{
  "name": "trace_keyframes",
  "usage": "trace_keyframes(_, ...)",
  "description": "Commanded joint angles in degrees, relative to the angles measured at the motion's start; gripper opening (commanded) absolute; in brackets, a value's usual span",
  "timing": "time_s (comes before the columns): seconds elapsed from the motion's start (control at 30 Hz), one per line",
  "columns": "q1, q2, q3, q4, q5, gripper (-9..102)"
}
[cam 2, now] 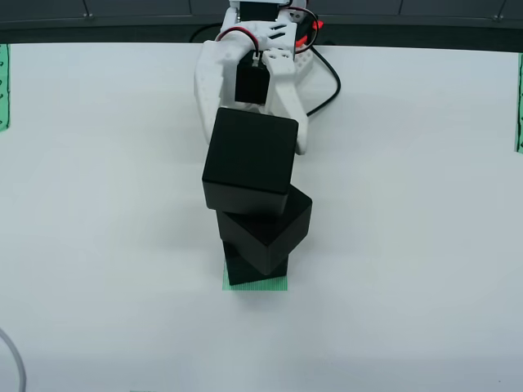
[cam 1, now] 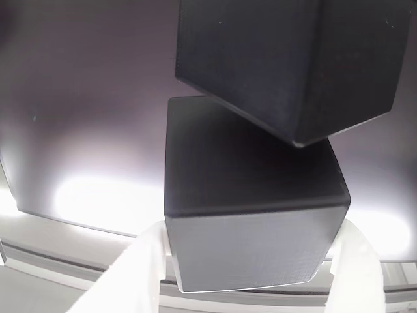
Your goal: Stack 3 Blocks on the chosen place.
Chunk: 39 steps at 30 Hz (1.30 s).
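the gripper (cam 2: 252, 155) clamped the top block (cam 2: 250, 161) over two blocks stacked on the green patch (cam 2: 256, 283). the middle block (cam 2: 264, 231) sat twisted on the bottom block (cam 2: 255, 269), so a careless release could have toppled the lot. contact between top and middle blocks was hard to judge; the fingertips were hidden.
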Motion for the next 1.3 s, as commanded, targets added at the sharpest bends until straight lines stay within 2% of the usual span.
trace_keyframes(0.0,0.0,0.4,2.4,-1.5,0.0,18)
trace_keyframes(1.27,1.1,0.7,3.0,-1.4,0.0,31)
